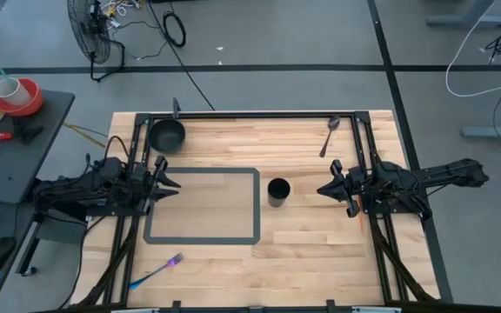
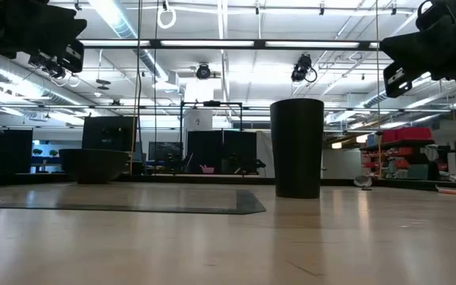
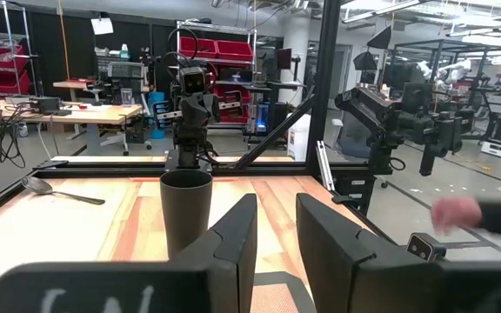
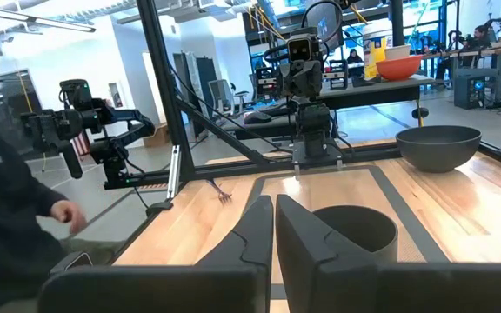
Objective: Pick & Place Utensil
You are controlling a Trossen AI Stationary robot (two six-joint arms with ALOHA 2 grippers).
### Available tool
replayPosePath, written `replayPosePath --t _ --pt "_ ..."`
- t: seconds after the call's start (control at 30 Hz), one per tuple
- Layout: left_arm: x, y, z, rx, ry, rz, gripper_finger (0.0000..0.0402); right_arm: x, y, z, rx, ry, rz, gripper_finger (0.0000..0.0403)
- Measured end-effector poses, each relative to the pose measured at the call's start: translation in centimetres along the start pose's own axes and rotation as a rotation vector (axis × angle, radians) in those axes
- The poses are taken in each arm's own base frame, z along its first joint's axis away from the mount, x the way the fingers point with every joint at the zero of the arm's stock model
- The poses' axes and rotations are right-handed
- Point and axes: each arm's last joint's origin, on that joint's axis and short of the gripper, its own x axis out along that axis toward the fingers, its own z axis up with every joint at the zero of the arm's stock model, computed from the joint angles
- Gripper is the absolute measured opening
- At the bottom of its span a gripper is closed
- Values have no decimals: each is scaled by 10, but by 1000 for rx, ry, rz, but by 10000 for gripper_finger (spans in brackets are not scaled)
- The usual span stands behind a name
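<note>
1. Two arms are at the table, one gripper each. The left gripper (image 1: 170, 179) hangs above the taped rectangle's (image 1: 203, 206) left edge. Its fingers (image 3: 233, 243) stand parted, released, holding nothing.
2. The right gripper (image 1: 330, 188) hangs above the right half of the table, facing the left one. Its fingers (image 4: 252, 230) look nearly closed, with a thin gap between them and nothing held.
3. One black cup (image 1: 278, 191) stands upright between the two grippers, nearer the right one and just outside the rectangle's right edge.
4. One dark bowl (image 1: 167, 135) sits near the left gripper, toward the far edge of the table.
5. Two utensils lie on the table. A metal spoon (image 1: 330, 135) lies toward the far edge from the right gripper. A blue and purple utensil (image 1: 157, 272) lies toward the near edge from the left gripper, well apart from it. Its kind I cannot tell.
6. The table (image 1: 311, 252) is pale wood in planks, with a black frame around it.
7. The room is a workshop with a grey floor, a fan (image 1: 91, 30) beyond the far left corner, red bins on shelves and other robot rigs behind.
8. A person's hand (image 3: 456, 211) and dark sleeve show beside the table.
9. No writing can be read.
</note>
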Motion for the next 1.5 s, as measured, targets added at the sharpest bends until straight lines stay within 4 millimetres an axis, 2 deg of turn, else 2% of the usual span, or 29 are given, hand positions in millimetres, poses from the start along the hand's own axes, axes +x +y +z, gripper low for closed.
replayPosePath --t 0.13,0.33,0.6,0.9,1.1,1.3,1.4,1.5 --pt "0 0 0 0 0 0 87 0 0 0 -1 1 1 23" --pt "0 0 0 0 0 0 87 0 0 -1 -123 6 -8 23" --pt "0 0 0 0 0 0 87 0 0 0 -131 -3 -8 23" --pt "0 0 0 0 0 0 87 -2 3 21 -152 -219 10 23" --pt "0 0 0 0 0 0 87 -6 0 31 -131 -342 -177 23" --pt "0 0 0 0 0 0 87 -6 -2 31 -122 -350 -235 23" --pt "0 0 0 0 0 0 87 -6 -2 31 -173 -345 -258 23" --pt "0 0 0 0 0 0 87 -7 -5 32 -217 -347 -381 23"
